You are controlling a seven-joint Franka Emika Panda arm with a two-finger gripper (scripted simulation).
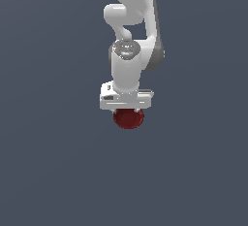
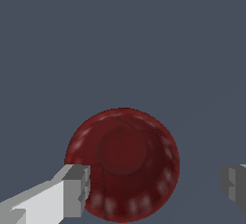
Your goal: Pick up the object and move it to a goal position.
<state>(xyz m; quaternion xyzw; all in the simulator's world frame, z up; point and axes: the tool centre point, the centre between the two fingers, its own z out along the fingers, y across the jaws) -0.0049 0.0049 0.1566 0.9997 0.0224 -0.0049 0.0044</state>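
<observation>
In the exterior view, the white arm [image 1: 130, 36] hung straight down over the plain grey tabletop [image 1: 48, 171], and the hand [image 1: 127, 108] sat directly above the dark red bowl [image 1: 129, 119]. Only the bowl's lower half showed, at 6 o'clock from the hand; the fingertips showed just below the hand's body.

The wrist view showed what the first could not: the whole bowl [image 2: 123, 163], rim up and glossy, lying between two spread fingers [image 2: 77, 189]. One finger overlapped the rim at about 8 o'clock; the other stood clear at 3 o'clock. The hand [image 2: 156, 184] was open, gripping nothing.
</observation>
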